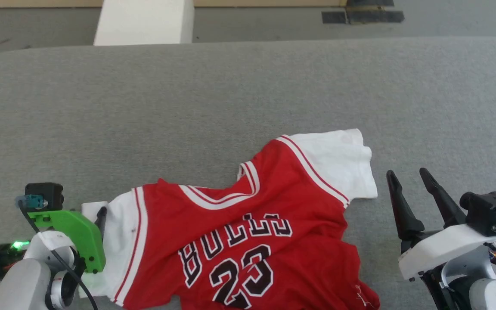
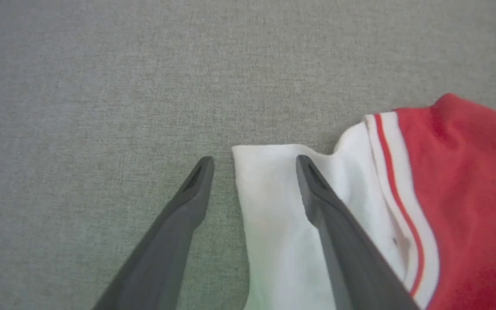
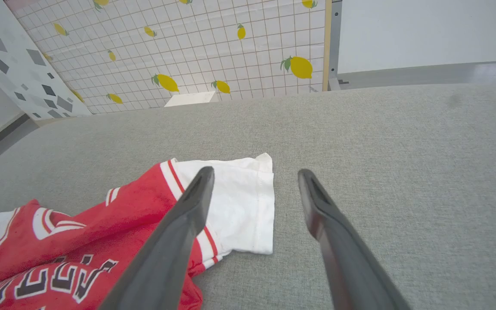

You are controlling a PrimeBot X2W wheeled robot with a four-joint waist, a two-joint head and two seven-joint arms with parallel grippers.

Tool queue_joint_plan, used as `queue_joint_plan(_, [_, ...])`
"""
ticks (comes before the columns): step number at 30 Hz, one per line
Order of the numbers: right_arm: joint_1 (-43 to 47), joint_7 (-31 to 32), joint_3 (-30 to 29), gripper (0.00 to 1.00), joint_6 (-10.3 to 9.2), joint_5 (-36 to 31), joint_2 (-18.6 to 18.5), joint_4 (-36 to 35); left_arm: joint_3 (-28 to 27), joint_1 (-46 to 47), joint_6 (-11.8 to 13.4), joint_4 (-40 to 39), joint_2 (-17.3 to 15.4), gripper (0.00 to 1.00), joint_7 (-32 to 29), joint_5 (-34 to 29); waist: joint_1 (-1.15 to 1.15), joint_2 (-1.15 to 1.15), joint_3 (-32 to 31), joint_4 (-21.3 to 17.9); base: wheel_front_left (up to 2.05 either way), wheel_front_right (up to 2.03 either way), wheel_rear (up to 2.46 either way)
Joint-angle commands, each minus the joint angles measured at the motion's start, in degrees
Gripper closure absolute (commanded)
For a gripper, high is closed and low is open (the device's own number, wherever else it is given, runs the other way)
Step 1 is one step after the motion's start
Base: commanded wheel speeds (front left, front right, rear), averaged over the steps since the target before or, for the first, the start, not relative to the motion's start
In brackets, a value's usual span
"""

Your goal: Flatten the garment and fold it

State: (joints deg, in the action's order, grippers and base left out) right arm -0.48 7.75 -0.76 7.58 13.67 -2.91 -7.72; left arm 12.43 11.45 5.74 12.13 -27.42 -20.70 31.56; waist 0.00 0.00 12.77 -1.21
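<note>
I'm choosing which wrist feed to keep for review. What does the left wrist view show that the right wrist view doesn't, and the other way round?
Left wrist view adds: the left gripper, open, one finger over a white sleeve of the garment, the other over the bare grey surface.
Right wrist view adds: the right gripper, open, beside the other white sleeve; black-and-white lettering; a lemon-patterned tiled panel.
Both share: red fabric with striped trim, lying rumpled, not yet flat, on the grey surface.
</note>
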Motion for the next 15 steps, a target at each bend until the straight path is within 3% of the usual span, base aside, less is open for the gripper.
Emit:
queue_joint_plan(1, [-1.02,-0.42,0.03,0.0,-0.09,-0.33,0.03,-0.11,-0.2,0.84,0.0,1.37,-0.3,0.0,-0.85,0.79,0.0,0.0,2.47,-2.6,0.0,0.0,0.0])
queue_joint_plan(6, [-1.15,-0.63,0.03,0.0,-0.09,-0.28,0.03,-0.02,-0.12,0.88,1.01,4.86,-0.02,0.0,-4.97,2.35,0.0,0.0,3.06,-3.47,0.0,0.0,0.0])
queue_joint_plan(7, [-1.13,-0.66,0.01,0.0,-0.09,-0.27,0.03,-0.01,0.12,0.77,0.69,5.06,0.09,0.05,-5.79,2.81,0.0,0.0,3.05,-3.52,0.0,0.0,0.0])
queue_joint_plan(8, [-1.12,-0.64,-0.03,0.0,-0.09,-0.3,0.03,0.01,0.49,0.6,0.25,5.17,0.1,0.62,-6.64,3.18,0.0,0.0,3.01,-3.5,0.0,0.0,0.0])
queue_joint_plan(9, [-1.13,-0.6,-0.06,0.0,-0.09,-0.34,0.03,0.04,0.82,0.39,-0.12,5.26,0.15,1.0,-7.6,3.6,0.0,0.0,2.95,-3.43,0.0,0.0,0.0])
queue_joint_plan(15, [-2.17,0.33,0.08,0.0,-0.09,-1.69,0.03,0.03,2.49,-0.08,-1.18,4.5,0.04,1.0,-10.44,4.17,0.0,0.0,2.53,-2.06,0.0,0.0,0.0])
